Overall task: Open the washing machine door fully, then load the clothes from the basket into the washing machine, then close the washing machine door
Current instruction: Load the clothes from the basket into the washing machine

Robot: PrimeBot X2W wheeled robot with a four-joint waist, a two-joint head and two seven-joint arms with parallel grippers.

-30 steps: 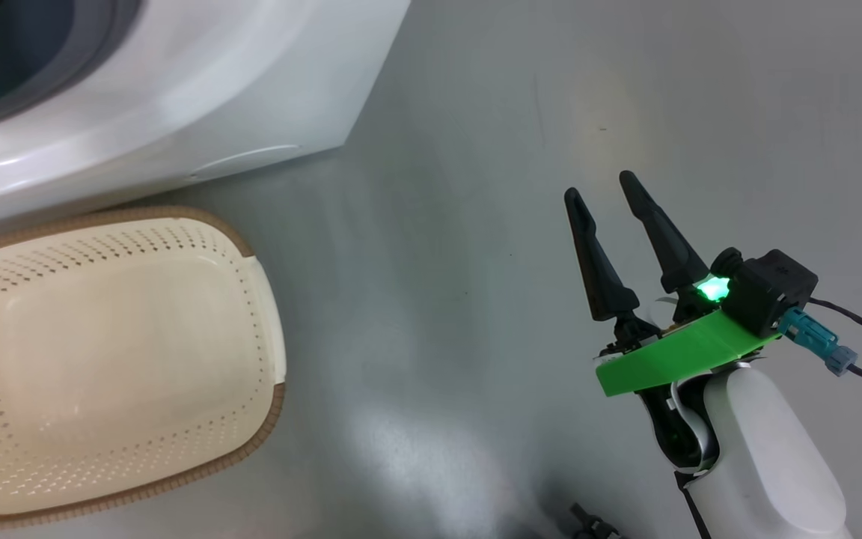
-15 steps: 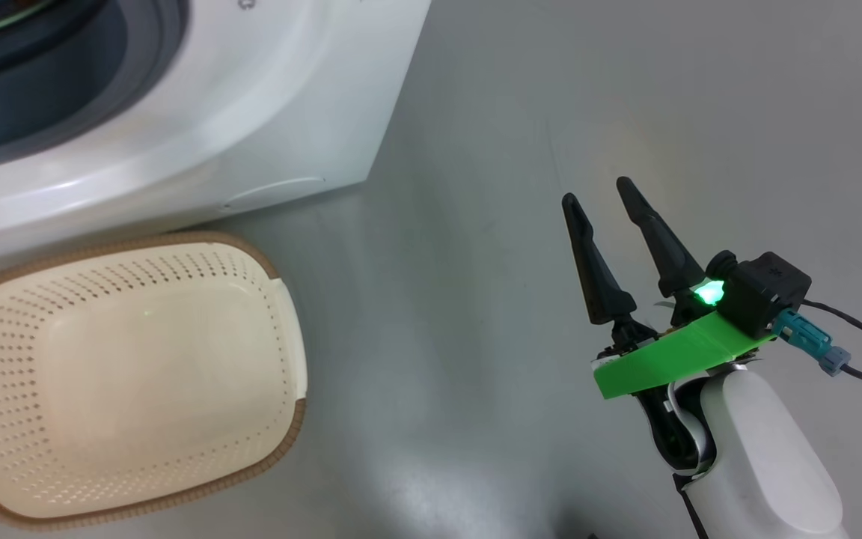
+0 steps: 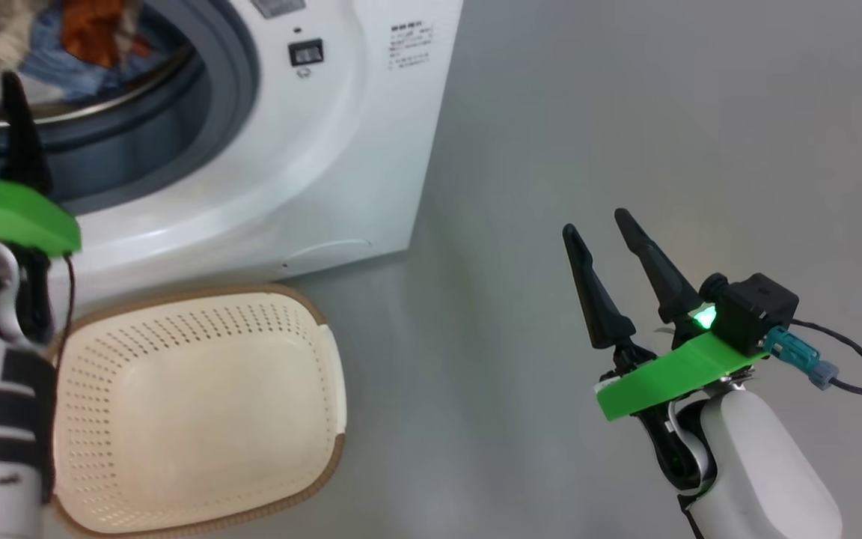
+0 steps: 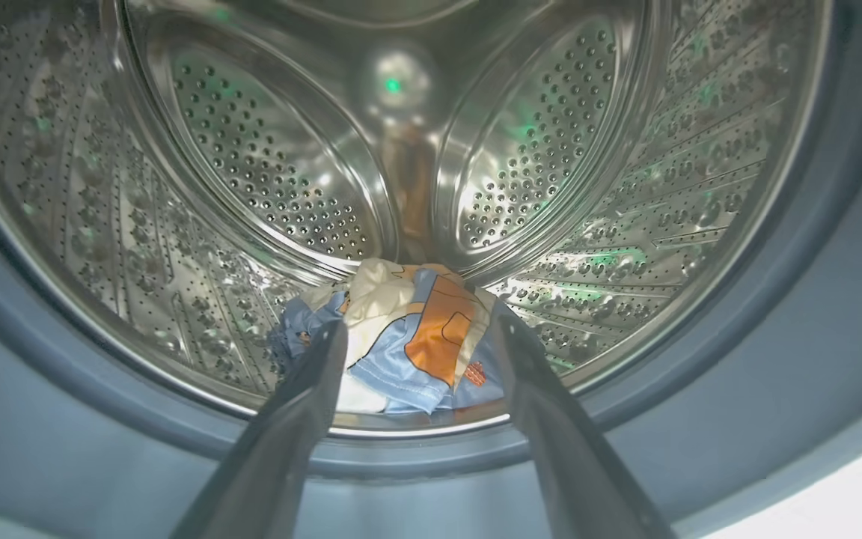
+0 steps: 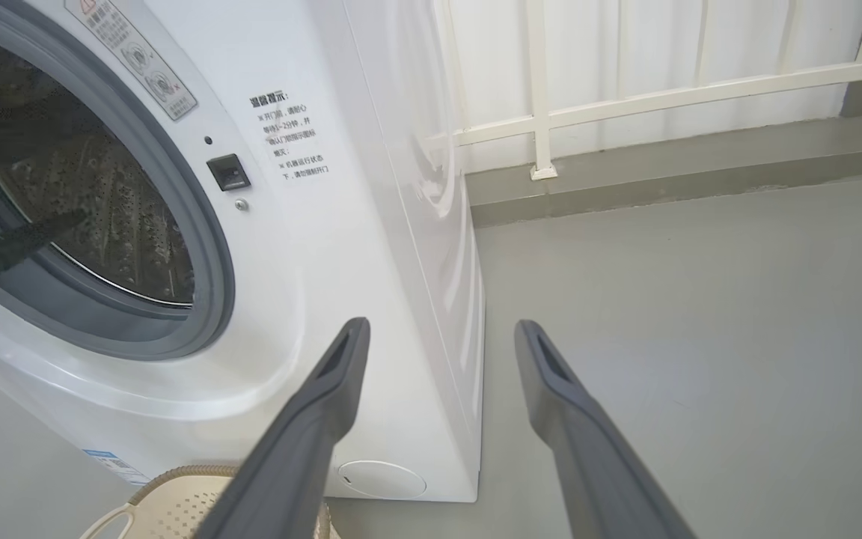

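Clothes (image 4: 408,352) in washing machine (image 3: 371,150) drum (image 4: 266,165), basket (image 3: 176,329) empty beside it. My left claw (image 4: 417,323) wide at drum mouth, gripping nothing; right claw (image 3: 595,221) wide over floor (image 3: 476,374). Loading looks done; I reckon closing comes next.

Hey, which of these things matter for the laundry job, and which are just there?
For the job:
washing machine
clothes, inside it
basket, empty

Just there:
railing
floor
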